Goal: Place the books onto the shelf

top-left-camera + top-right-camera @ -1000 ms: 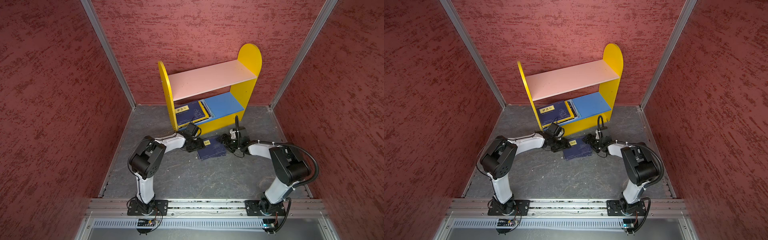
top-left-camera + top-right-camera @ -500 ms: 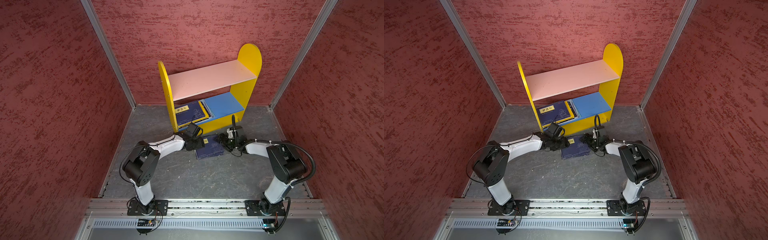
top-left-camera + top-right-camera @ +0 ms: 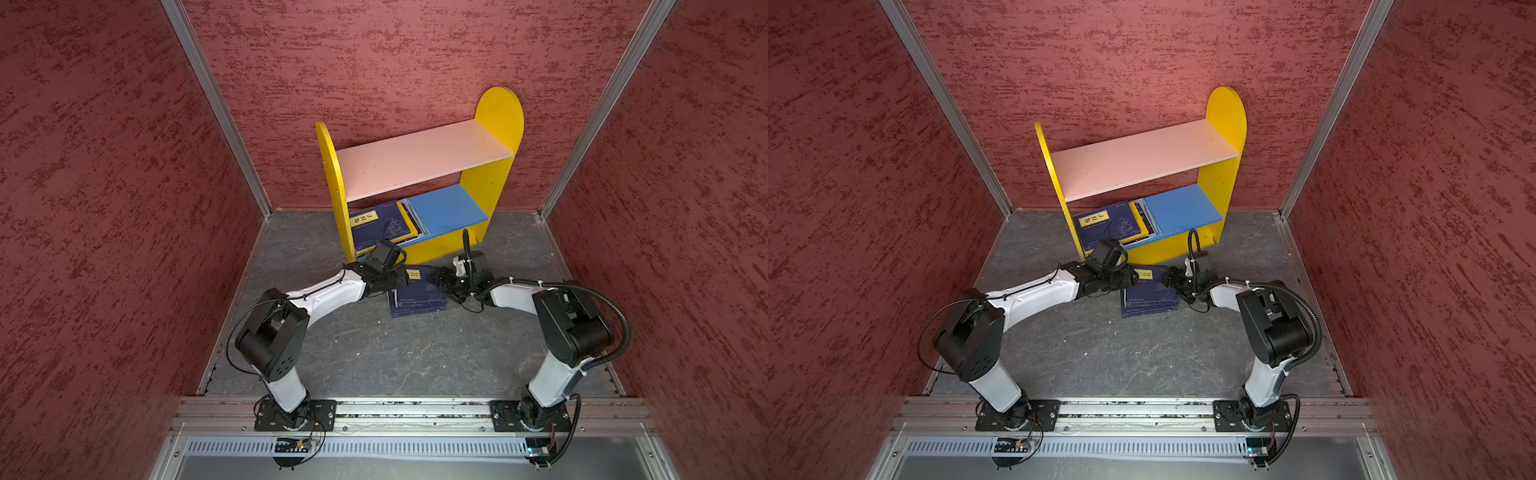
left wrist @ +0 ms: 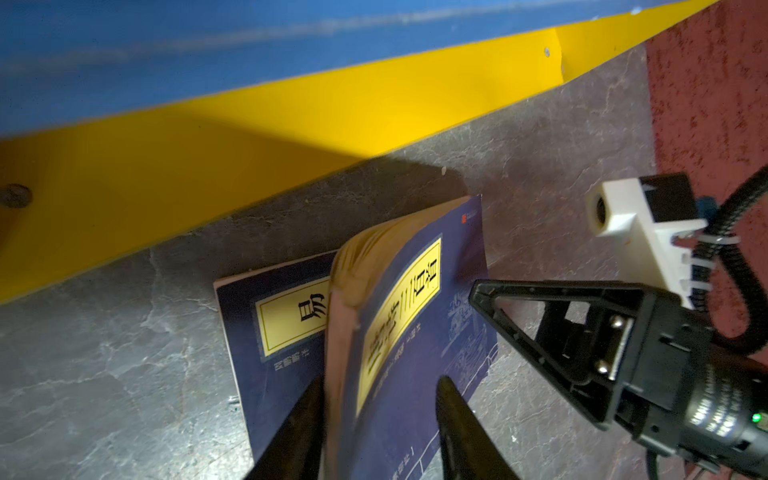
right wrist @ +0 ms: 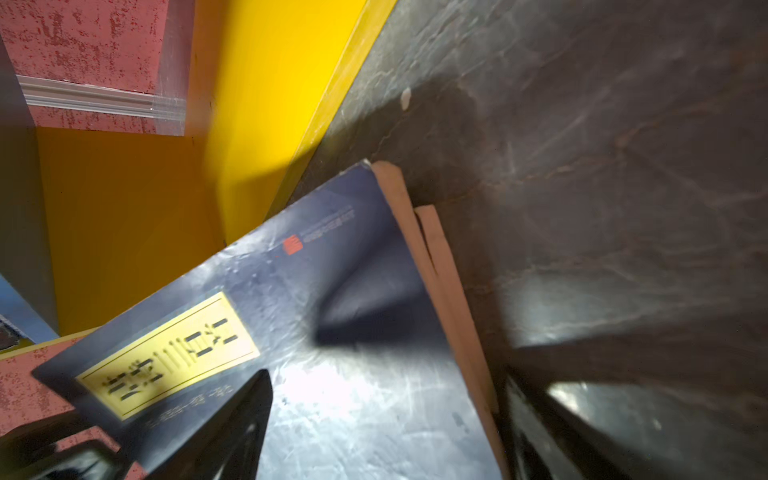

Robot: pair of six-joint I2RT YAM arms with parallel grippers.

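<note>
Both claws have closed in on the two navy books on the worktop [image 3: 374, 353], and the left claw [image 4: 380, 382] has narrowed. Its jaws stand either side of the upper navy book [image 4: 415, 311], whose left edge is tipped up off the lower navy book [image 4: 266, 316]. Whether they pinch it yet I cannot tell. Both books lie just in front of the shelf [image 3: 494, 183]; more books [image 3: 382, 224] lie on the left of its blue lower board [image 3: 449, 208]. The right claw [image 5: 386, 374] stands wide and holds nothing, with one finger over the cover and the other off the page edge. As I judge it, the left should bite the upper book alone, and deep, while the right steadies the far edge. A level lift keeps the pages from fanning and the lower book from dragging.
</note>
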